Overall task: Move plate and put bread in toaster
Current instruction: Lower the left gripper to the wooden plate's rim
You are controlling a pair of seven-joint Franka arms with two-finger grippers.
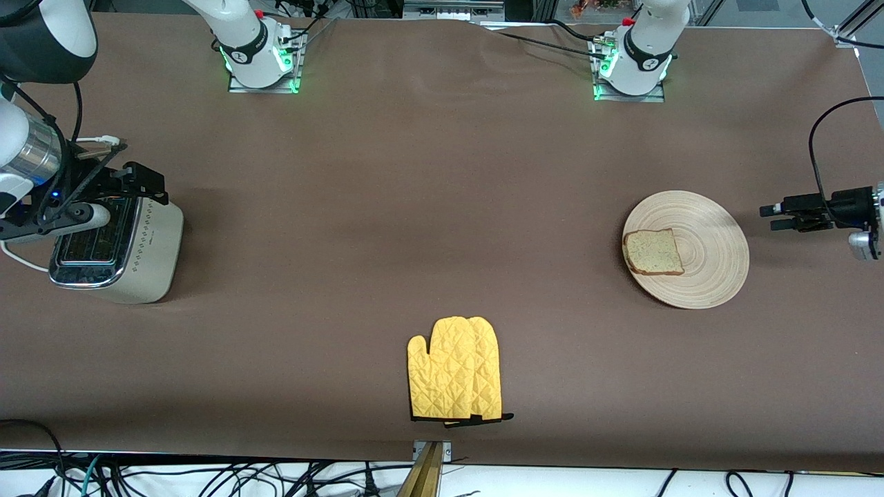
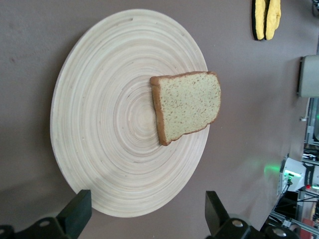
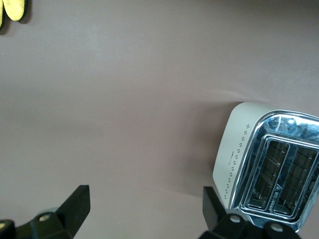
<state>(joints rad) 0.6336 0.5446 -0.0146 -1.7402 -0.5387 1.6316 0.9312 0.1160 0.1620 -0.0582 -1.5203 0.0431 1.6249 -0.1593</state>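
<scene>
**Bread waits on its plate, toaster stands at the other end of the table**

Bread sits where the whole job starts: one roughly square slice of speckled tan bread with a dark brown crust (image 1: 653, 252) lies flat on the round, light beige wooden plate with ring grooves (image 1: 711, 276), off-centre, its edge reaching the rim on the side that faces the middle of the table. The plate rests at the left arm's end of the brown table (image 1: 442, 207). Just beside it, over the bare cloth, hangs the left gripper (image 1: 777, 215), fingers spread wide with nothing between them; in the left wrist view they (image 2: 77, 213) frame the plate's rim, which reads to me as lining up for a grab at that edge.

The boxy cream-beige toaster with a shiny chrome top (image 1: 148, 255) stands at the right arm's end, well apart from the plate, slots facing up and empty, so a slice could drop straight in. The right gripper (image 1: 148, 185) hovers over the toaster, pincer released and holding nothing; that arm looks to be waiting.

Two quilted yellow oven mitts (image 1: 456, 369), one partly over the other, lie between the two ends, nearer the front camera.

As for writing, the toaster's side carries small diamond marks and a tiny line of print, and there is a warning triangle by the slots (image 3: 277, 189); none of it is legible. The arm bases bear a logo I cannot make out.
</scene>
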